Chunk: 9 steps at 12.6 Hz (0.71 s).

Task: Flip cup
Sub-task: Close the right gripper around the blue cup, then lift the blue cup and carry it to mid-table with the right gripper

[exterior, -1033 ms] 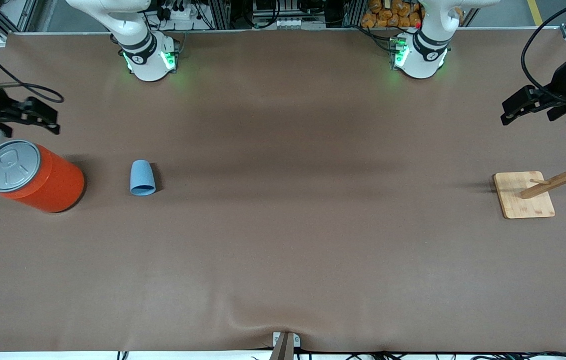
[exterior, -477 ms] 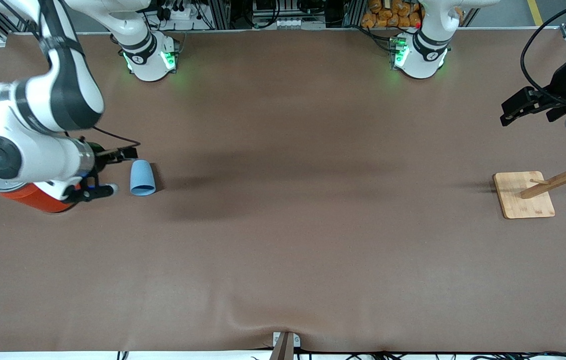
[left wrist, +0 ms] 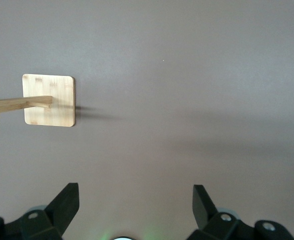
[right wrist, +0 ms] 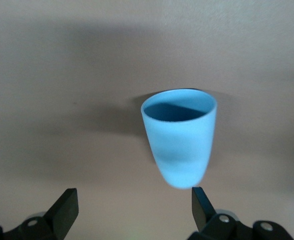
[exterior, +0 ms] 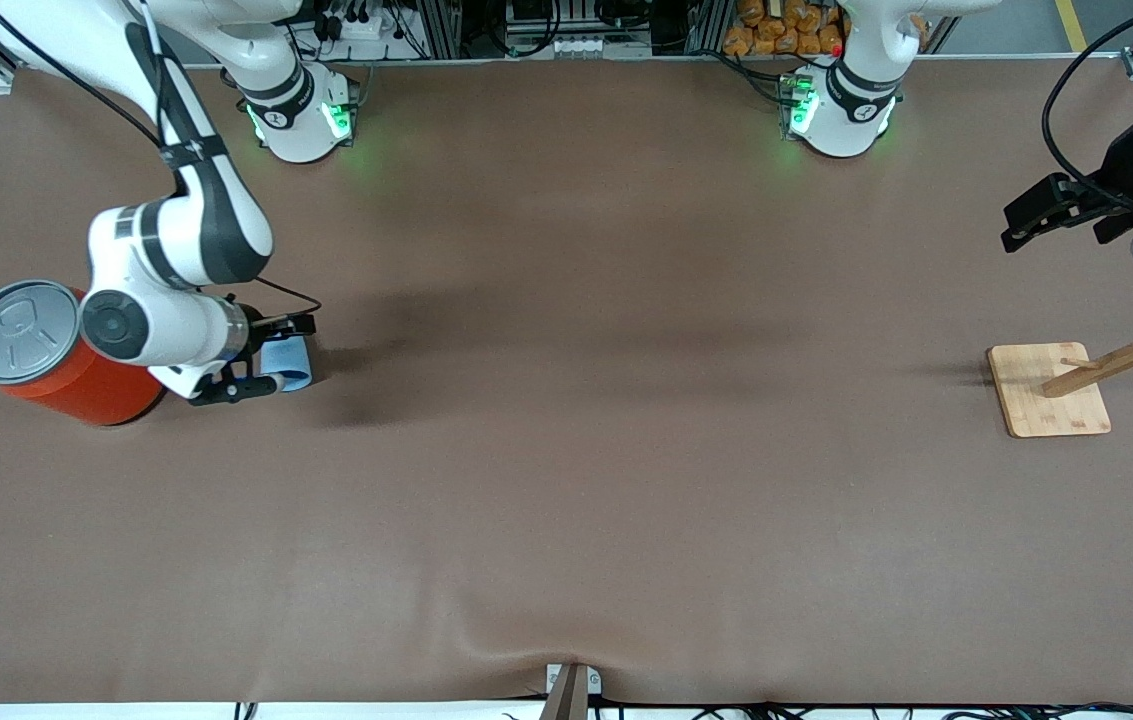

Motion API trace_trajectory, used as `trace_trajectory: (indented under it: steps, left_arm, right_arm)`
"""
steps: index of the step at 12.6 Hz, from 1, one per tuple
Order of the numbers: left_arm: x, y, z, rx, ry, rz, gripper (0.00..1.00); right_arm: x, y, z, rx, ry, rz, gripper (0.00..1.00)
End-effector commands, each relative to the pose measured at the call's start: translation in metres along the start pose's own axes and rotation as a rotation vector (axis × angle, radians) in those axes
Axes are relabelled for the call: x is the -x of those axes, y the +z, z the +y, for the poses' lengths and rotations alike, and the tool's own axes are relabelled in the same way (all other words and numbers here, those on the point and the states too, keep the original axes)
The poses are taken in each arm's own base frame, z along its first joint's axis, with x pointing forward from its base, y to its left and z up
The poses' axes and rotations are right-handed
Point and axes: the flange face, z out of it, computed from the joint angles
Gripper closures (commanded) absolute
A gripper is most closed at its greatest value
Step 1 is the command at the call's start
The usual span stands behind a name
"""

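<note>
The light blue cup (exterior: 292, 364) lies on its side on the brown table, wide rim toward the front camera, beside the orange can. My right gripper (exterior: 287, 355) is open above the cup, which is not yet between its fingers. The hand hides part of the cup in the front view. In the right wrist view the cup (right wrist: 179, 137) shows its open mouth, and its closed base sits just ahead of one fingertip (right wrist: 199, 196); the right gripper (right wrist: 134, 200) touches nothing. My left gripper (exterior: 1021, 225) waits open above the table at the left arm's end, empty (left wrist: 135, 197).
A big orange can (exterior: 76, 385) with a grey pull-tab lid stands at the right arm's end, close to the right arm's wrist. A wooden peg rack on a square bamboo base (exterior: 1046, 390) (left wrist: 49, 100) stands at the left arm's end.
The right arm has swung in from the table's edge, passed over the orange can and brought its open gripper down toward the cup. The cup and the left arm have not moved.
</note>
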Motion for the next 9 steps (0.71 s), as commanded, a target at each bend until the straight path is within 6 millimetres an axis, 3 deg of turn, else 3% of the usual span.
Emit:
trace_trajectory:
  steps: [1,6,9]
  left_arm:
    - [0.001,-0.003,-0.001,0.0,0.012,-0.008,0.0]
    - [-0.002,0.003,0.001,-0.002,0.016,-0.02,0.0]
    - [-0.004,0.006,0.003,-0.002,0.018,-0.025,0.0]
  right_arm:
    - [0.016,0.011,0.004,0.007,-0.04,0.059,0.0]
    - [0.005,0.019,0.022,0.135,-0.113,0.122,0.0]
    - [-0.002,0.037,0.03,0.129,-0.107,0.128,0.0]
